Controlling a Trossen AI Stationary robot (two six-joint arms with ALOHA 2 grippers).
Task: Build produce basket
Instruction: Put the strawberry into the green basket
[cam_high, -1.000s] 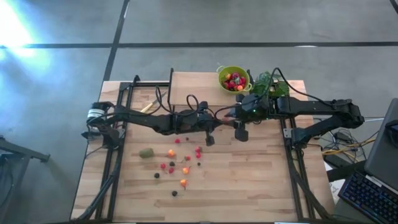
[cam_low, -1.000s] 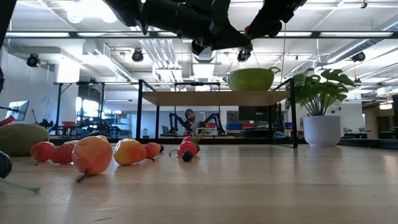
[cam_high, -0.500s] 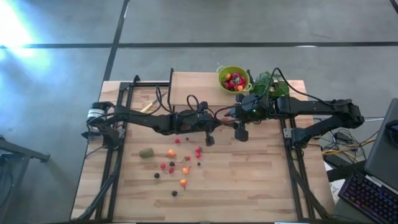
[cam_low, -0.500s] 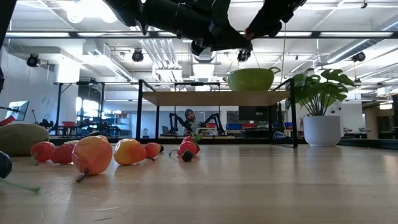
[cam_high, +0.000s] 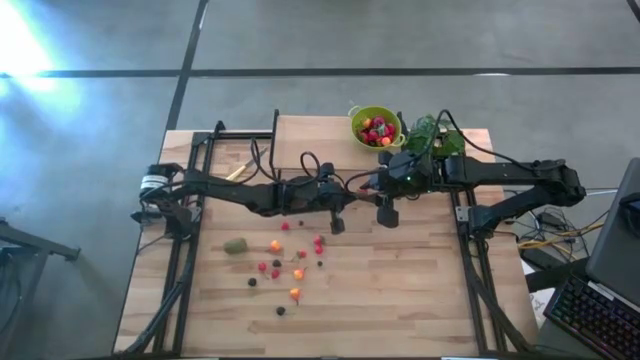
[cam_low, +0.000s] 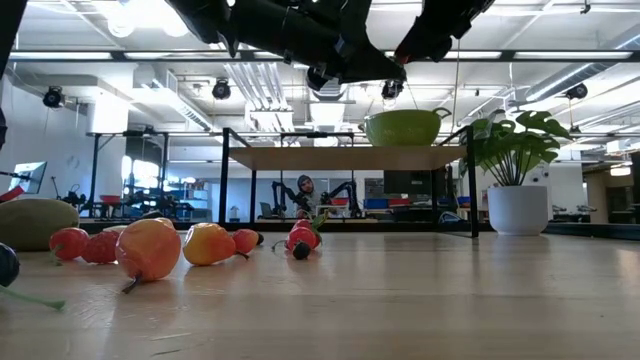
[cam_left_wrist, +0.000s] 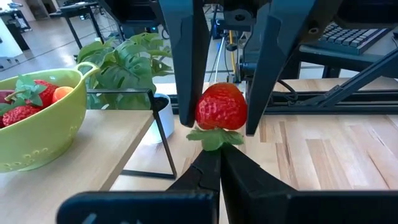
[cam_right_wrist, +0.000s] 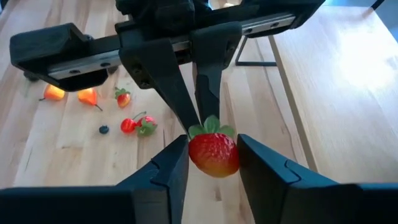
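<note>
A pale, matt wooden table (cam_high: 400, 290) is seen. Glossy plastic is suggested by the produce basket (cam_left_wrist: 37, 130). Matt dark fingers (cam_right_wrist: 165, 171) are shown.

A: Two dark, near-black arms, the left arm (cam_high: 240, 192) and the right arm (cam_high: 500, 178), both built from slim jointed segments.

B: Black cables loop off them, and a small green light shows on the right arm's wrist block.

A: Up close, the left gripper (cam_left_wrist: 214, 171) has matte black, flat, blade-like fingers (cam_left_wrist: 239, 193).

B: Same on the right gripper (cam_right_wrist: 214, 165): broad, angular black fingers (cam_right_wrist: 267, 168) on a boxy black body.
</note>
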